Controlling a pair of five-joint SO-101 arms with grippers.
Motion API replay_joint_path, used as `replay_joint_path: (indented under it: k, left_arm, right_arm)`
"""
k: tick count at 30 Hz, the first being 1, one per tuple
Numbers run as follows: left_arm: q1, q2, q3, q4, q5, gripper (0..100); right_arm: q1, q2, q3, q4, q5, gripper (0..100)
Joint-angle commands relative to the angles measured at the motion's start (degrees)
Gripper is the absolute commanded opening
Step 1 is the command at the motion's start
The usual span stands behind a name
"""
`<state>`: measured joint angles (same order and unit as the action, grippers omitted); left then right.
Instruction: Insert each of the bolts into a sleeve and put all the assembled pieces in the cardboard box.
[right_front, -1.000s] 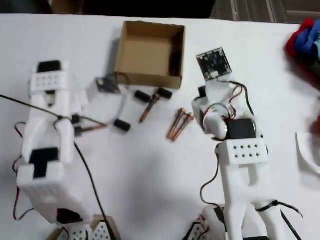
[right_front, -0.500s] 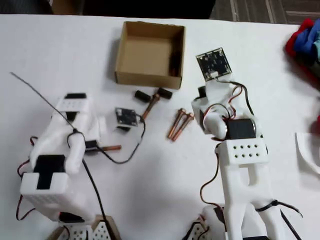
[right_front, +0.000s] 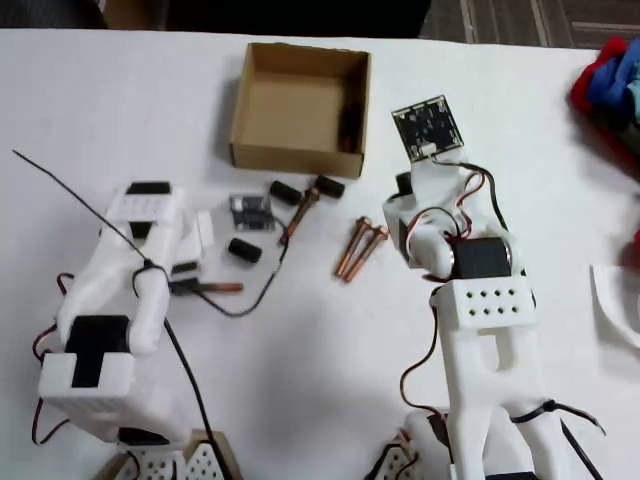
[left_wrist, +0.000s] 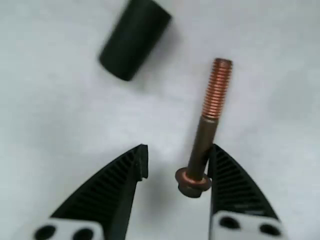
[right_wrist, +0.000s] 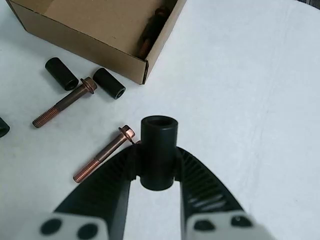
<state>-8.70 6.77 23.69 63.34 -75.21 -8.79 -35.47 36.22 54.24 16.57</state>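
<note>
My L gripper has its jaws apart, gripping nothing. A copper bolt lies between them. Its flanged head sits deep in the gap, right against the inner face of one finger, and its threaded end pokes out past the tips. The other finger is clear of it. A loose black sleeve lies on its side on the white table, beyond the tips and apart from the bolt.

My R gripper is clamped on a 2nd black sleeve, held upright w/ the open bore facing the cam. Just past the tips lies a near bolt. Further out is a far bolt w/ two short sleeves by its head. Beyond those is the cardboard box, w/ a dark piece showing copper in its near corner.
</note>
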Motion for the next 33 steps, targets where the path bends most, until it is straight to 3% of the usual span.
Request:
replay_joint_path:
  k: [1,5,9,13,16,22,25,29,33]
  left_arm:
    - [-0.53,-3.43,-9.89,3.52,4.66,23]
    - [0.35,-5.54,-18.07,16.88,18.81,23]
    - [1.05,-6.33,-21.93,29.19,45.19,23]
    - [1.05,-6.24,-22.02,33.14,76.84,23]
    - [1.14,-6.07,-19.47,31.21,91.78,23]
    - [2.37,-4.57,-13.41,19.16,94.42,23]
    - [2.64,-3.43,-10.51,14.95,100.66,23]
    - [-1.23,-1.85,-7.08,15.12,108.84,23]
    - [-3.08,-0.44,-6.81,17.49,110.15,23]
  right_arm:
    - [0.31,-2.33,-0.35,-1.01,0.44,2.2]
    - [0.04,-2.07,-0.26,-2.24,0.00,2.2]
    - [-0.13,-1.98,2.20,-7.34,-0.09,2.2]
    - [-0.22,-1.98,8.79,-15.87,-0.18,2.2]
    - [-0.22,-1.98,14.51,-21.85,-3.60,2.2]
    - [-2.77,-1.98,22.15,-26.95,-5.19,2.2]
    - [-3.47,-1.98,24.44,-28.44,-4.92,2.2]
    - [-2.95,-1.98,27.60,-31.69,-4.75,2.2]
    - [-3.47,-1.98,28.66,-33.10,-4.75,2.2]
